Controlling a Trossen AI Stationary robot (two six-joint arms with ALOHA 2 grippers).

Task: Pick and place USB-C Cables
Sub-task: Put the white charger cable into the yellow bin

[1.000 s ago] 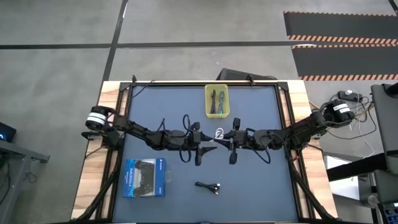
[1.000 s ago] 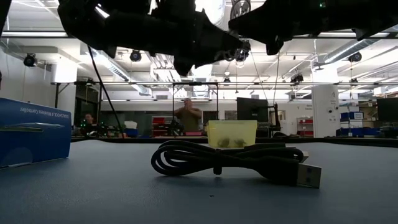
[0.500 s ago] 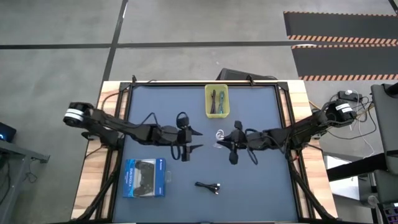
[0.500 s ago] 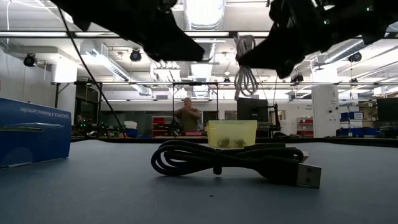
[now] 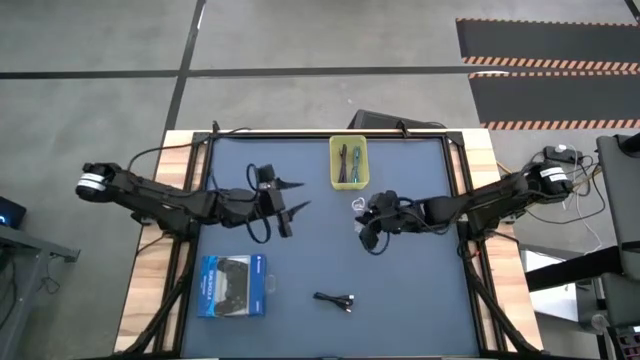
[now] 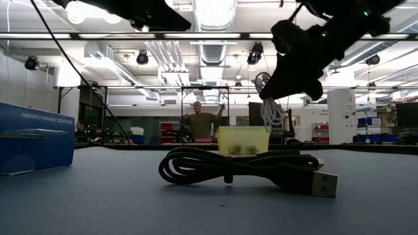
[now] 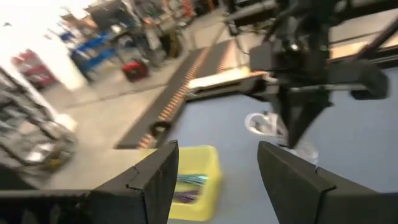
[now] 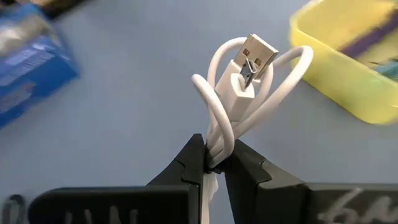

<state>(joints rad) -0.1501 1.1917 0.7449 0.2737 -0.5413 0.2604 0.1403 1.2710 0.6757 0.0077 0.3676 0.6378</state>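
My right gripper is shut on the white USB-C cable, a small coiled bundle held above the table's middle, just near of the yellow bin. In the bin lie the teal and purple cables. The black cable lies coiled flat on the mat near the near edge. My left gripper is open and holds nothing; it hangs above the table left of the bin. Its wrist view looks at the bin and the white cable. My right gripper pinches the white cable's coiled strands between its two fingers, several strands together at one end of the bundle. The cable is lifted clear of the table. Its loops and plug end stick out beyond the fingertips and hang below them.
A blue-and-black flat retail box lies near the table's near left corner and stands tall at the left in the low view. A person stands in the room far behind the table.
My left gripper has drawn back from the white cable toward the table's left and far edge, open. My right gripper, still shut on the white cable, has carried it a little toward the far edge and the yellow bin. The cable now hangs from it alone.
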